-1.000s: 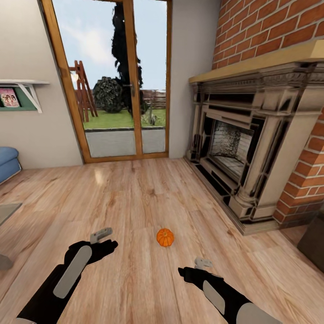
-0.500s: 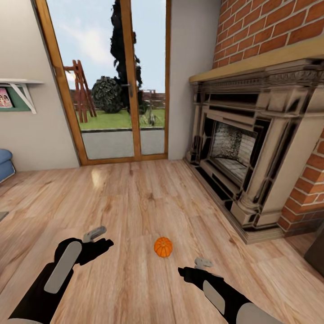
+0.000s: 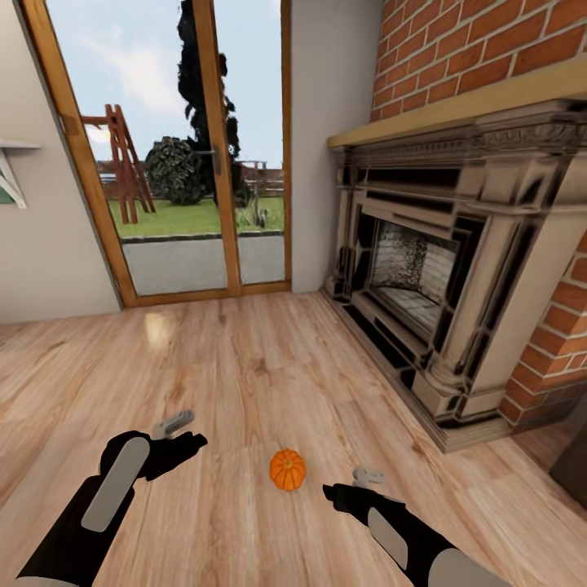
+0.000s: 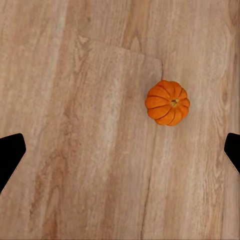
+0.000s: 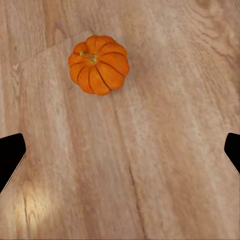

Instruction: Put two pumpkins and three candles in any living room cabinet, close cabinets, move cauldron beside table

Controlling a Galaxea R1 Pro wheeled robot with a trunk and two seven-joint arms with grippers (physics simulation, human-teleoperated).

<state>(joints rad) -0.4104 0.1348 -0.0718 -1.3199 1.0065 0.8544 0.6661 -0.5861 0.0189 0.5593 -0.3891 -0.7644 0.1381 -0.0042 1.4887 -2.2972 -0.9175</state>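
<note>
Right gripper: the right gripper [image 3: 359,483] hovers over the floor at about 5 o'clock in the head view; fingers spread wide, nothing between them; in the right wrist view its dark fingertips [image 5: 10,155] sit at the two side edges, far apart
Left gripper: the left gripper [image 3: 181,430] hangs at about 8 o'clock in the head view; fingers spread wide and empty; in the left wrist view the fingertips [image 4: 10,152] show at both side edges
Pumpkin: one small orange ribbed pumpkin [image 3: 288,470] rests upright on the floor between the two grippers, nearer the right one, touching neither; it also shows in the left wrist view [image 4: 167,102] and the right wrist view [image 5: 99,64], beyond the fingertips
Floor: pale wooden planks [image 3: 244,359] under everything
Fireplace: an ornate dark surround [image 3: 440,285] at 3 o'clock, set in a red brick wall [image 3: 456,49]
Glass door: wood-framed [image 3: 204,163], at 11 o'clock, well apart from the pumpkin; garden beyond
</note>
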